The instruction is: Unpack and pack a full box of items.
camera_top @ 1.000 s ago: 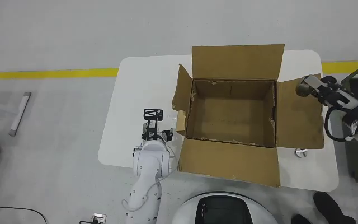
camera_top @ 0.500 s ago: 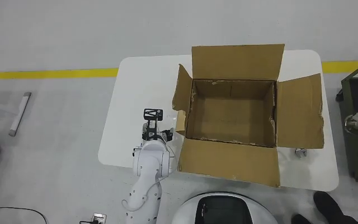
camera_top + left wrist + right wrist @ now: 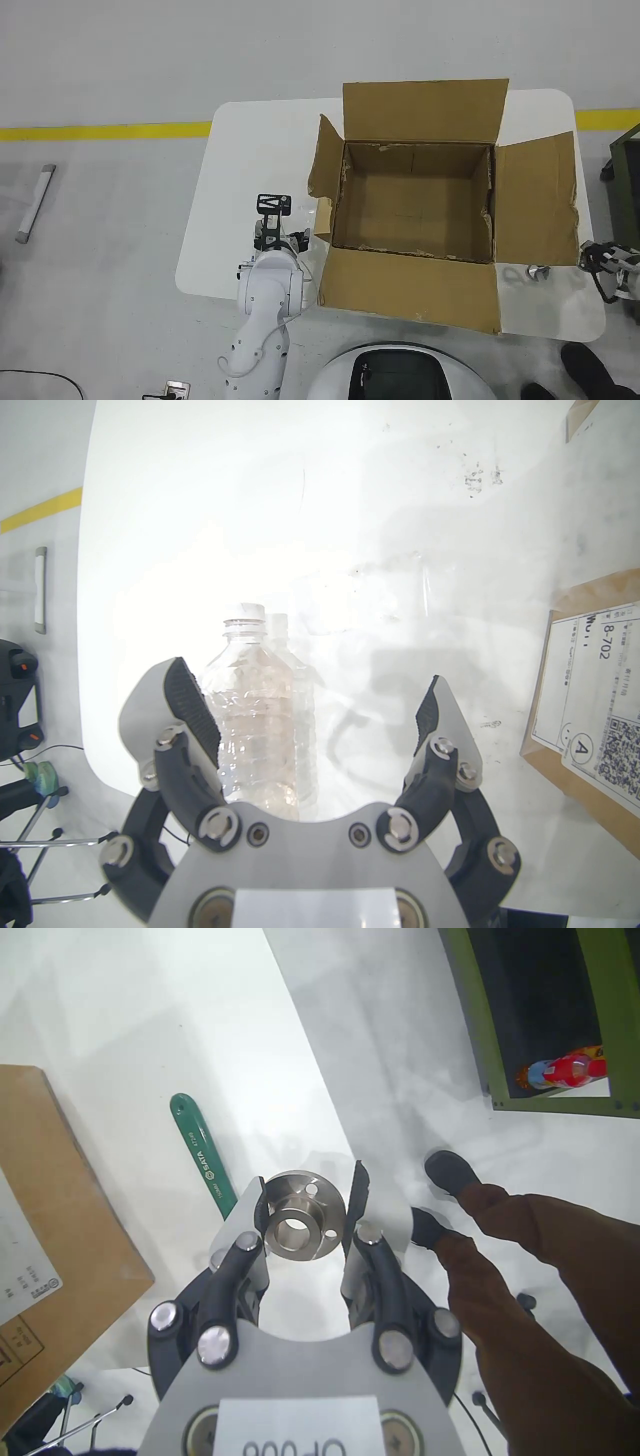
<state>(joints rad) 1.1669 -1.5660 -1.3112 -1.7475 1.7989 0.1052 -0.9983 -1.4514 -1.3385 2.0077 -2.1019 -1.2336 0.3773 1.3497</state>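
- White tabletop (image 3: pixel 250 150) carries everything here, set on a grey floor crossed by a yellow line.
- The box (image 3: pixel 415 200) stands open mid-table with all four flaps folded out, presumably to keep its mouth free for an arm from either side. From above its floor reads as bare cardboard, a fact the wrist cameras, facing its outer walls and labels, cannot give.
- The left gripper (image 3: pixel 320 720) sits low over the table beside the box, its fingers spread wide and holding nothing.
- A clear bottle (image 3: pixel 255 710) lies on its side just beyond one finger's pad, within the gap but hard toward that side (a second clear one seems to lie right behind it). Lying flat, it looks ready for the fingers to close round its body. The left wrist view makes this plain, while from above the plastic is too faint to tell.
- The right gripper (image 3: pixel 309 1198) is at the table's edge, well clear of the box's mouth.
- A green-handled wrench (image 3: pixel 200 1148) lies flat just outside one of these fingers, between them and the box's flap.
- A metal flange (image 3: pixel 295 1233) is pinched rim to rim between the fingertips, bore facing the camera. I judge that this grip stops the disc swivelling. Whether it is bound for the box I cannot tell.
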